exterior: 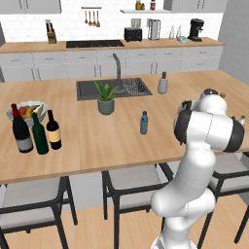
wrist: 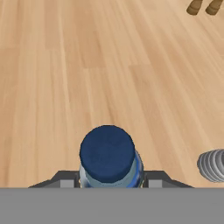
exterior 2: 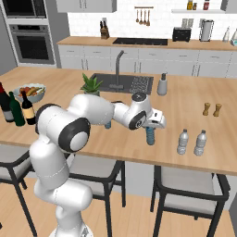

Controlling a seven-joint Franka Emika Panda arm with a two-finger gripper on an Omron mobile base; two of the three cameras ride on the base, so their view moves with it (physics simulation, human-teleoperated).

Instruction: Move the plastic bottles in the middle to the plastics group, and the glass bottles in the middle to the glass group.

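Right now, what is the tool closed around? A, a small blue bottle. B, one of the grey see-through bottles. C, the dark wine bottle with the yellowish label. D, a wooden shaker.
A: in the hand view the tool has its fingers pressed to both sides of the small blue bottle, and the right base view shows that bottle under the hand, left of the grey see-through bottles.

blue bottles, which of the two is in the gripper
The blue bottle nearer the two grey-clear bottles, with the gripper shut on it just under its cap. The other blue bottle stands free, near the potted plant.
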